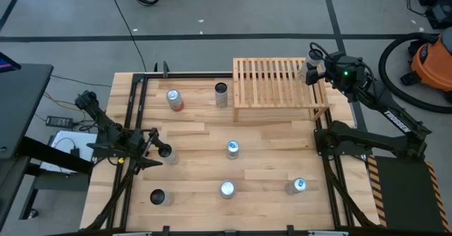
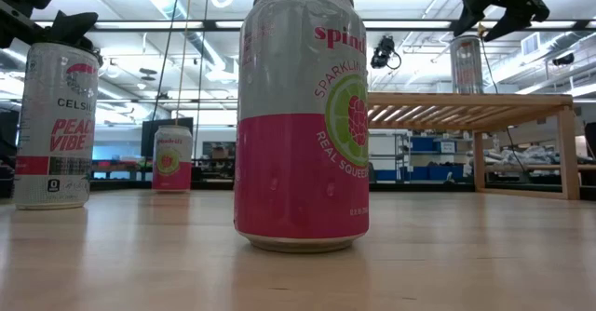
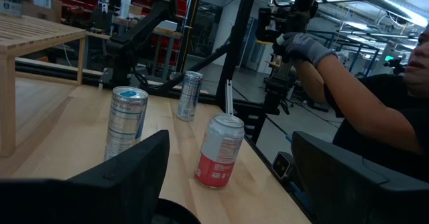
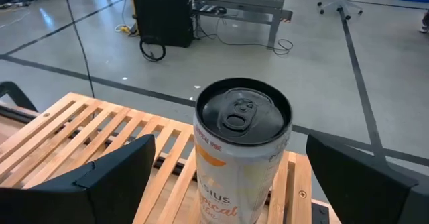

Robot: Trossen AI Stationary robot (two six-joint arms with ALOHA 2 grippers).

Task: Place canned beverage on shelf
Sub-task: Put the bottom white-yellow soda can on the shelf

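Observation:
A light-wood slatted shelf stands at the table's far right. On the slats at its far right corner, a dark-topped white and orange can stands upright on its base. My right gripper is open and level with the can. Its two fingers stand well apart on either side of the can, with a gap to it on each side. The low view shows this can on the shelf top. My left gripper waits open at the table's left, with a dark-topped can close by its fingertips.
Several more cans stand on the table: two beside the shelf's left end, one mid-table, and three along the near side. Beyond the table's edge a person reaches up with a gloved hand.

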